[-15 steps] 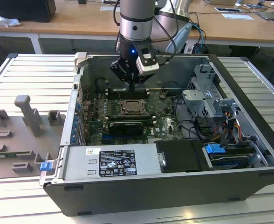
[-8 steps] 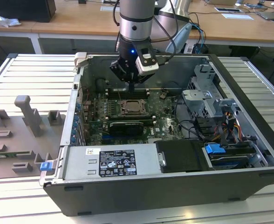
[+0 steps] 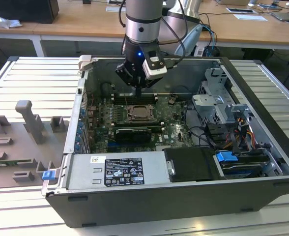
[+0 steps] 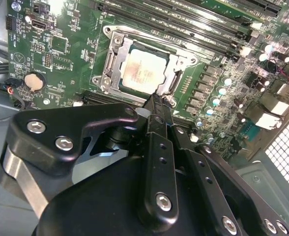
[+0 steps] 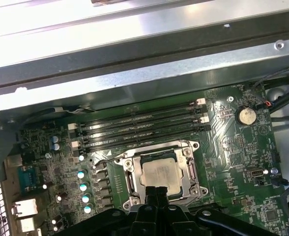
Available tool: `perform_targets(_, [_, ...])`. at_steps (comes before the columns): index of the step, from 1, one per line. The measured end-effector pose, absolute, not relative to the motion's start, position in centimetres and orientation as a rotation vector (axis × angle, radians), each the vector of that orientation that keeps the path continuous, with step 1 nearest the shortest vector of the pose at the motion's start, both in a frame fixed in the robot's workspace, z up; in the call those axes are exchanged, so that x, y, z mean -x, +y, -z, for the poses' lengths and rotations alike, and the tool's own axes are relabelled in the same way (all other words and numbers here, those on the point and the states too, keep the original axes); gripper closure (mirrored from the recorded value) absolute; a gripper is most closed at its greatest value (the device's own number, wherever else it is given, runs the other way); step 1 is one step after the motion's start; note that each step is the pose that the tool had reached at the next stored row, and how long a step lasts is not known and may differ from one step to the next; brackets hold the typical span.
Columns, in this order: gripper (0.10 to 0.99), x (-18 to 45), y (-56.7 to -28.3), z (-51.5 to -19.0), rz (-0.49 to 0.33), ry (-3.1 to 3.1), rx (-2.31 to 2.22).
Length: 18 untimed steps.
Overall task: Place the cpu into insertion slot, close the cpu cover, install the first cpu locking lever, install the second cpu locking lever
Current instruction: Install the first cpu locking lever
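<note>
Open pc case [image 3: 134, 206] lying on slatted metal table [image 3: 16, 73]; green board [image 3: 174, 130] flat in its floor.

Cpu [image 4: 142, 69] is seated in the slot [image 4: 105, 81], silvery-beige lid up, faintly smudged, square with the frame. Cover [image 5: 130, 172] looks folded down round it: thin bright steel, a square cut-out showing the chip, screw bosses at the corners. Lever state unclear; the thin wire rods along the frame edges are hard to trace.

Fingers [image 4: 157, 113]: black, narrow, bolted bars, pressed together with only a seam between them, holding nothing. They point straight down into the case in the exterior view, tips over the slot's edge. In both wrist views the tips overlap the frame's near rim and the cpu lies just beyond them, dead ahead on the fingers' line. Contact with the frame: cannot tell.

Beside the slot, on the side away from the fingers, run long black memory slots [image 5: 139, 125], parallel to the frame's edge. Round silver coin cell [image 5: 245, 115] stands well apart. Grey moulded fixtures [image 3: 29, 118] sit on the table at the exterior view's left.
</note>
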State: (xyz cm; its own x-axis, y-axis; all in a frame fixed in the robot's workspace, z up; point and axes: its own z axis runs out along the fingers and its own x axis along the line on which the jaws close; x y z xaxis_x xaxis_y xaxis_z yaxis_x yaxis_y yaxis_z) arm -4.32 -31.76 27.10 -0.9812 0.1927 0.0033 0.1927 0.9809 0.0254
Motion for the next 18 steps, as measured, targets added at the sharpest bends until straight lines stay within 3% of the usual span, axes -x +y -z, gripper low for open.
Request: perform_targets(18, [0.980,5.7,-31.8,-27.0,0.044,-3.127,0.294])
